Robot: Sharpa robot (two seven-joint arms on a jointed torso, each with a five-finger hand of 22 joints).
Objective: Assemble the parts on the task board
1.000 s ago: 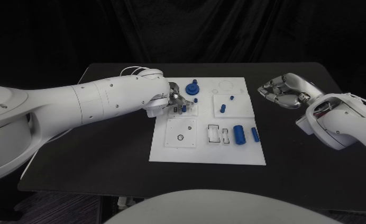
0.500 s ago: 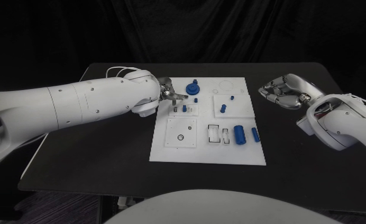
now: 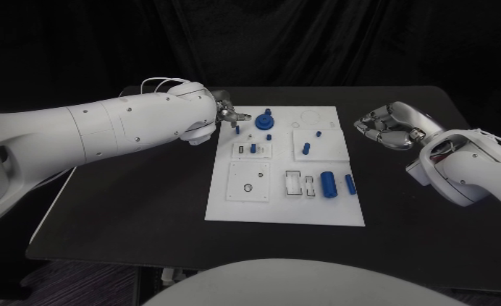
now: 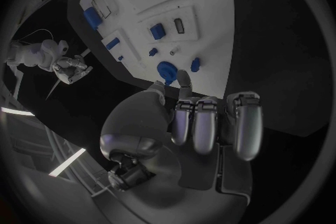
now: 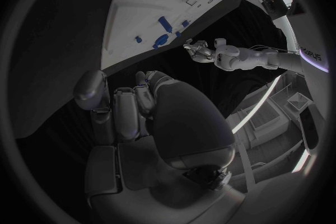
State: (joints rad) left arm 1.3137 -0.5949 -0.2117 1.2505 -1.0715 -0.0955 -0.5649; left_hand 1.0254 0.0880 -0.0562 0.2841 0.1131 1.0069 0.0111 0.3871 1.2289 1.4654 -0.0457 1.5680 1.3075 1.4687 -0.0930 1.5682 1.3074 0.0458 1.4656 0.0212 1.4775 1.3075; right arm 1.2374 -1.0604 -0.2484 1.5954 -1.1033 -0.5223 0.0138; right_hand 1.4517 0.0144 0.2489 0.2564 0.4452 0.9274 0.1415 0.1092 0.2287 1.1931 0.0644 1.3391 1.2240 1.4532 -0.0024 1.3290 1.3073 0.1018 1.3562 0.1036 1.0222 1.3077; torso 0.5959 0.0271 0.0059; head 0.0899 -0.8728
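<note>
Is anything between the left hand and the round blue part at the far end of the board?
Nothing visible. The left hand hangs over the board's far left corner with its fingers curled and nothing in them that I can see. The round blue part stands just beside it, with a small blue peg off to the near side, not in line.

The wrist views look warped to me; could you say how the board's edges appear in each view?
Head view: the board has straight edges. Left wrist view: its edges bow outward. Right wrist view: the board curves likewise near the circle's rim.
</note>
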